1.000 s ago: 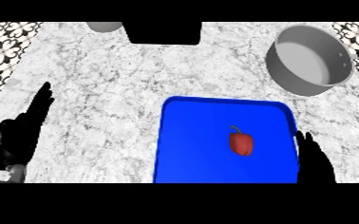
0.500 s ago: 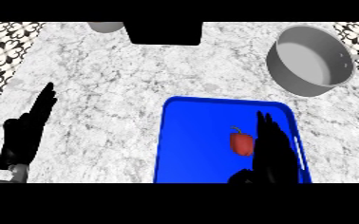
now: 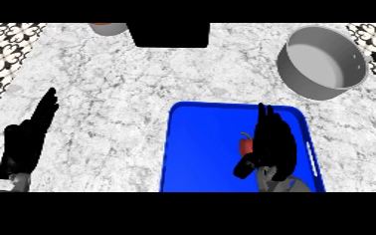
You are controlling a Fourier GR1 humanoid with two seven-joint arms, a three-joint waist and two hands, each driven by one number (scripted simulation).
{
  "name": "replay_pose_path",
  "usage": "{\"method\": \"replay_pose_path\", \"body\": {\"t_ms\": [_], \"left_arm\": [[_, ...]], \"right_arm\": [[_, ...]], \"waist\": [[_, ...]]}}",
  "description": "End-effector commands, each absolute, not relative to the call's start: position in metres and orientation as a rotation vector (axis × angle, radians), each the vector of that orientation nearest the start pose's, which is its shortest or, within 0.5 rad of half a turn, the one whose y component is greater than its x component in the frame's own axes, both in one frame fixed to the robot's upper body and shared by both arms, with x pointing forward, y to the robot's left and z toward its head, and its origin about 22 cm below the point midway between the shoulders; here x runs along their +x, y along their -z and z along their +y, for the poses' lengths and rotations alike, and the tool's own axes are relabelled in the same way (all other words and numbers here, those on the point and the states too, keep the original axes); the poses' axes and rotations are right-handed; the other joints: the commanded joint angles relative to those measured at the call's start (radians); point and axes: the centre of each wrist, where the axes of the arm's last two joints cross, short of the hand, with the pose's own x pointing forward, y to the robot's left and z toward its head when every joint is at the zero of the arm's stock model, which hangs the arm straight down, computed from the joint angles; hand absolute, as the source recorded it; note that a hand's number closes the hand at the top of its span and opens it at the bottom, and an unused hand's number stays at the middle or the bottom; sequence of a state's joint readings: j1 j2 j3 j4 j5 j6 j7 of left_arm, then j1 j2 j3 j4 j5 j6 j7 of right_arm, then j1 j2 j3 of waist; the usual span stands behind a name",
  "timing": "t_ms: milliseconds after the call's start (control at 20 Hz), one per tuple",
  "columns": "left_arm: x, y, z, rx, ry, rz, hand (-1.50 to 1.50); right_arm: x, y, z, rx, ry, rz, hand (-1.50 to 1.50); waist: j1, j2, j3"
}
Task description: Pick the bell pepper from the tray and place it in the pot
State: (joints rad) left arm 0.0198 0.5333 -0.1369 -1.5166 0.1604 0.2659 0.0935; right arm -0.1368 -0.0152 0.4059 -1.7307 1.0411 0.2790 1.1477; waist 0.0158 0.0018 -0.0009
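Lying on the tray (image 3: 206, 149), right of its middle, the pepper (image 3: 246, 144) is showing only as a small red sliver with a stalk pointing away from the robot; the rest is hiding behind the right hand (image 3: 270, 147). That hand is hovering over the tray's right half, fingers stretched straight toward the tray's far edge, thumb hanging out to the left just nearer than the pepper, nothing held. Whether it is touching the pepper, I cannot tell. The pepper is looking light, smooth and hollow, so it is likely to roll or slip under a pinch from above; taking it across its round body, thumb on one side and fingers on the other, is seeming safer than grabbing the stalk. The pot (image 3: 323, 62) is standing just beyond the tray's far right corner. The left hand (image 3: 29, 137) is resting far left of the tray, fingers straight.
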Motion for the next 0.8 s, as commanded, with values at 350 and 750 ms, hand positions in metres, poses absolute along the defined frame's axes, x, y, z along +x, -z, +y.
{"method": "replay_pose_path", "body": {"t_ms": [350,750], "left_arm": [[0.242,-0.016,0.323,0.439,0.143,-1.387,0.00],[0.230,-0.020,0.337,0.453,0.158,-1.380,0.00]], "right_arm": [[0.275,-0.061,-0.109,-0.995,-0.763,-0.455,-1.50],[0.275,-0.021,-0.111,-1.017,-0.765,-0.414,-1.50]], "waist": [[-0.010,0.000,0.000],[-0.009,-0.002,0.001]]}}
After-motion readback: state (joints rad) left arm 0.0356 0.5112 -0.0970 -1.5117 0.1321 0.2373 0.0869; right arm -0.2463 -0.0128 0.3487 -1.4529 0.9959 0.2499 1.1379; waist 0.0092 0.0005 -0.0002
